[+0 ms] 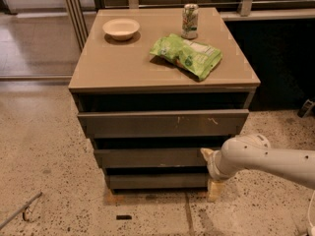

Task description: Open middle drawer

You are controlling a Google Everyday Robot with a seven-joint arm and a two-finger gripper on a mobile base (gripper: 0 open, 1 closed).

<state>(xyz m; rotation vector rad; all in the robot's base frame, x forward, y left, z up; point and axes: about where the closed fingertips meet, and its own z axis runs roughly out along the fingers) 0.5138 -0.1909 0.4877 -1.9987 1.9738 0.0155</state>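
Observation:
The cabinet has three dark grey-brown handle-less drawer fronts stacked under a tan top (128,68). The middle drawer (147,157) is the unmarked front between the wide top front with pale scratch marks (162,123) and the narrow lowest front (155,181). My white arm comes in from the right. My gripper (208,156) is at the right end of the middle drawer, near its upper edge; the arm's rounded wrist hides most of it.
On the top stand a cream bowl (121,28), a drink can (190,20) and a green snack bag (187,55). Speckled floor lies in front, with a thin metal rod (19,211) at the lower left and a small dark object (123,217).

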